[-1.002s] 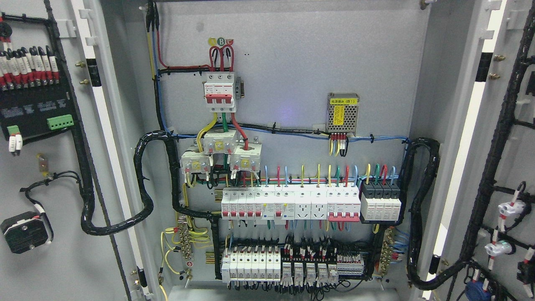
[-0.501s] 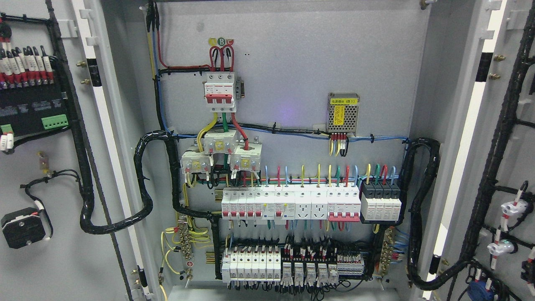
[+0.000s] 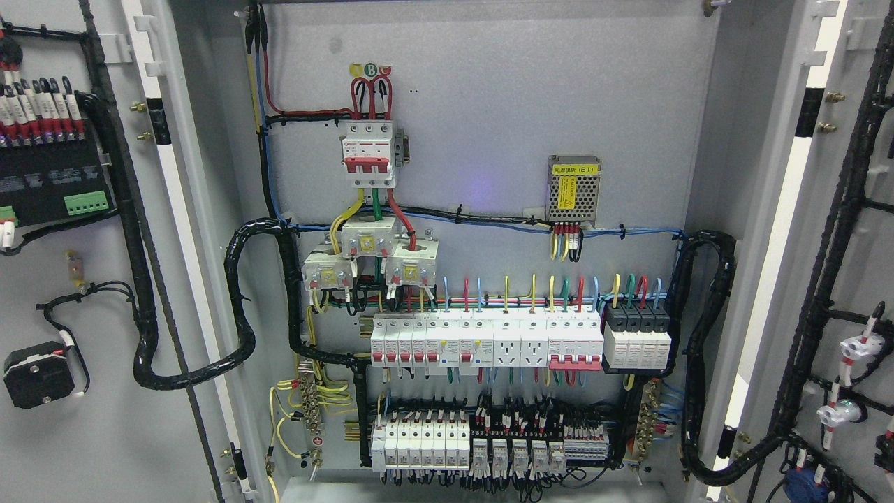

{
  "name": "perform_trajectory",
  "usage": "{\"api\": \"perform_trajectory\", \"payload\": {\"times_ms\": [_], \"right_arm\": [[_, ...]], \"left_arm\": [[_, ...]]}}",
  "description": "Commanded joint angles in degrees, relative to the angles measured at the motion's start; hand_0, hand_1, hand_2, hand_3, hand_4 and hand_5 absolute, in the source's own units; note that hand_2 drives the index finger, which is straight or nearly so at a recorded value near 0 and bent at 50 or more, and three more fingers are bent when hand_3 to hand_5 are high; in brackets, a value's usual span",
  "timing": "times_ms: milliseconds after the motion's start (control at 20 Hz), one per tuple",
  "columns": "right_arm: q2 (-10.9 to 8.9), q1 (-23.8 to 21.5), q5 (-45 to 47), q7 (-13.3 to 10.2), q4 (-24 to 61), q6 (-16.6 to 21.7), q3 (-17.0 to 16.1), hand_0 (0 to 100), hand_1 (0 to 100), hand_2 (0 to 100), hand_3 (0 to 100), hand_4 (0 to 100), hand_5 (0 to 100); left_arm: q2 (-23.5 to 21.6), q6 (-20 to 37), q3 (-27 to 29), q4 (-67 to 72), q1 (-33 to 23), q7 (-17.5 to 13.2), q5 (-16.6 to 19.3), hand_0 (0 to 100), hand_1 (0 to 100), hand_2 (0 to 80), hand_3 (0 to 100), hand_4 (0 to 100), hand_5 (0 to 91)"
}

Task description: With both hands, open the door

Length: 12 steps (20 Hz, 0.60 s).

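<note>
A grey electrical cabinet stands wide open in the head view. Its left door (image 3: 84, 419) is swung out to the left, showing its inner face with a black terminal block (image 3: 49, 181) and a black cable loom (image 3: 133, 279). Its right door (image 3: 859, 279) is swung out to the right, with black wiring and white lamp backs (image 3: 855, 346) on its inner face. Neither of my hands nor arms shows anywhere in the view.
The cabinet back panel (image 3: 489, 105) carries a red-and-white main breaker (image 3: 367, 154), a perforated power supply (image 3: 574, 188), a row of white breakers (image 3: 482, 339) and a lower row of relays (image 3: 489, 447). Thick black cable looms (image 3: 705, 349) run to both doors.
Both doors have swung a little further outward: the parts on the left door moved left, those on the right door moved right. The cabinet interior has not changed.
</note>
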<state>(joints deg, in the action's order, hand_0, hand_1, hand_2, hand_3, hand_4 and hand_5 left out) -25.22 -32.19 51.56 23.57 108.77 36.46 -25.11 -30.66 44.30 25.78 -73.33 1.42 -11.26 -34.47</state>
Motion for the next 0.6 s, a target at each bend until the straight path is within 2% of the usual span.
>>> {"api": "perform_trajectory", "payload": {"times_ms": [0, 200, 551], "right_arm": [[0.43, 0.0, 0.0, 0.0, -0.3, 0.0, -0.3, 38, 0, 0, 0, 0, 0], [0.35, 0.0, -0.2, 0.1, 0.4, 0.0, 0.2, 38, 0, 0, 0, 0, 0], [-0.53, 0.3, -0.3, 0.7, 1.6, 1.6, 3.1, 38, 0, 0, 0, 0, 0]], "left_arm": [[-1.5, 14.1, -1.8, 5.7, 2.6, -0.1, 0.2, 0, 0, 0.0, 0, 0, 0.0], [-1.5, 14.1, -1.9, 5.5, 2.8, -0.1, 0.0, 0, 0, 0.0, 0, 0, 0.0], [-1.4, 14.2, -2.7, 4.6, 2.4, -0.1, -0.4, 0, 0, 0.0, 0, 0, 0.0]]}}
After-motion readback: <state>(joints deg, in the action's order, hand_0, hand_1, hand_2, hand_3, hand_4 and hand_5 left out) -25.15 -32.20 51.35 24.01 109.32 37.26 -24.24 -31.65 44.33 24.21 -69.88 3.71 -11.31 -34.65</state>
